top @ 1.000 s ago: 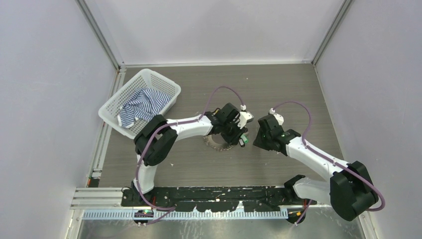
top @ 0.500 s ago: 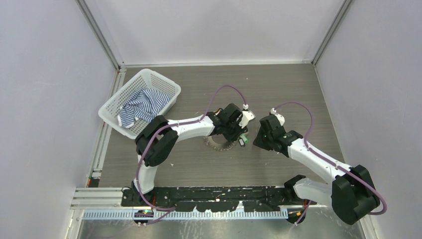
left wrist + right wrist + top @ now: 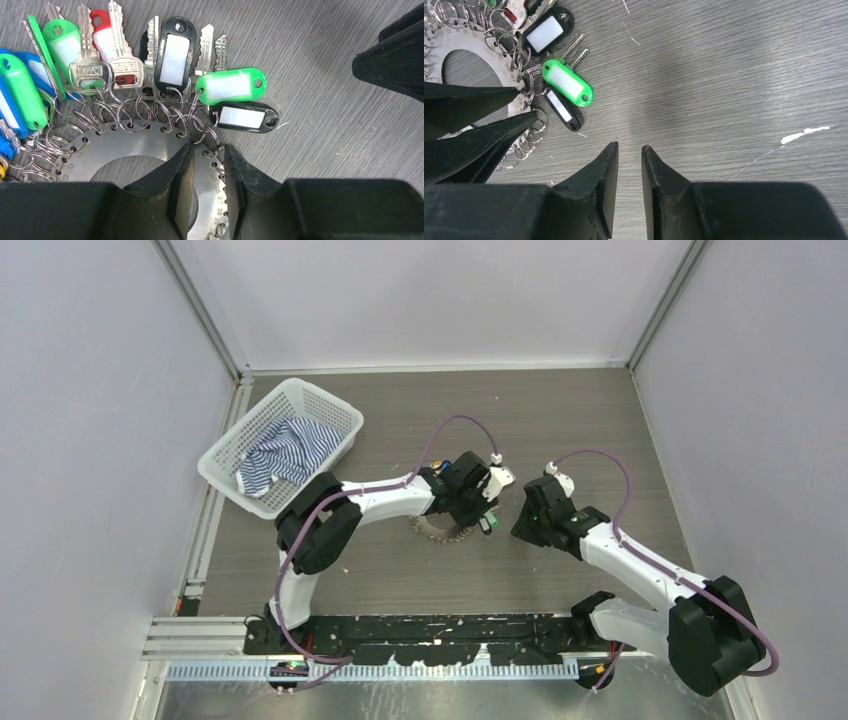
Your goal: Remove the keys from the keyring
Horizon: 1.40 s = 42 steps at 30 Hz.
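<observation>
The keyring (image 3: pixel 135 150), a flat silvery disc with an open centre and small split rings along its rim, lies on the table. The keys (image 3: pixel 125 65) with green, red, black and blue tags fan out from it. My left gripper (image 3: pixel 209 147) is closing on the ring's band, one finger in the centre hole and one outside the rim. In the top view it (image 3: pixel 478 502) sits over the keyring (image 3: pixel 432 530). My right gripper (image 3: pixel 629 146) is narrowly open and empty over bare table, just right of a green tag (image 3: pixel 568 83) and a black tag (image 3: pixel 561 107).
A white mesh basket (image 3: pixel 230 445) holding a blue striped cloth (image 3: pixel 285 455) stands at the back left. Grey walls close in the table on three sides. The two grippers are close together near the table's middle (image 3: pixel 522 515).
The left wrist has shifted slightly to the right over the keyring. The right gripper has drifted a little to the right. The keyring stays in place.
</observation>
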Tool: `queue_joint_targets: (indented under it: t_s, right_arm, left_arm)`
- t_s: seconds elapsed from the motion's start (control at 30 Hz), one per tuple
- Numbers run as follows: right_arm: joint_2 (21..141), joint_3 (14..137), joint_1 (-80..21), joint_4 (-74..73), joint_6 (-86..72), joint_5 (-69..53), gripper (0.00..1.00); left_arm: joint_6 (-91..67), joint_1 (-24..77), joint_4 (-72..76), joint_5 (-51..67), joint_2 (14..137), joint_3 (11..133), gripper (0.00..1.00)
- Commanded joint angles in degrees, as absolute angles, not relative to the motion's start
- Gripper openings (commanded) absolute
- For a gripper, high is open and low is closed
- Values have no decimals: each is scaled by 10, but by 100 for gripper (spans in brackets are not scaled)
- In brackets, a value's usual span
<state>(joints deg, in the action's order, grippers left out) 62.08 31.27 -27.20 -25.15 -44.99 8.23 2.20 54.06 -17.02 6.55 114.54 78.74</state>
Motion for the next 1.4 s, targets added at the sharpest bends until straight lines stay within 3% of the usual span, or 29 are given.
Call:
queue_joint_targets:
  t_s: [0.0,0.13,0.37,0.6,0.73,0.93,1.07,1.23,1.37]
  right_arm:
    - [608,313,-269,-238,-453,85,29]
    - [606,312,-270,-237,-451,85,29]
    - [597,312,-270,-221,-434,62,29]
    - [580,305,-271,-156,-398,8,50]
    - [557,290,-273,-130,-388,-26,53]
    - [527,277,-276,-99,-411,-55,53]
    - [530,266,-282,-79,-453,-94,45]
    - [514,253,-320,-38,-422,-58,46]
    - [532,274,-331,-23,-386,-34,35]
  left_arm:
    - [24,544,-156,57,1150,805,30]
    - [21,544,-149,48,1153,802,27]
    - [12,544,-136,37,1144,790,1]
    - [-37,543,-82,57,1083,721,0]
    - [-79,536,-49,79,1042,672,0]
    - [-125,529,-22,95,982,619,0]
    - [-152,516,-4,110,951,596,0]
    - [-165,499,-3,150,919,586,0]
    - [-183,476,-3,194,897,574,0]
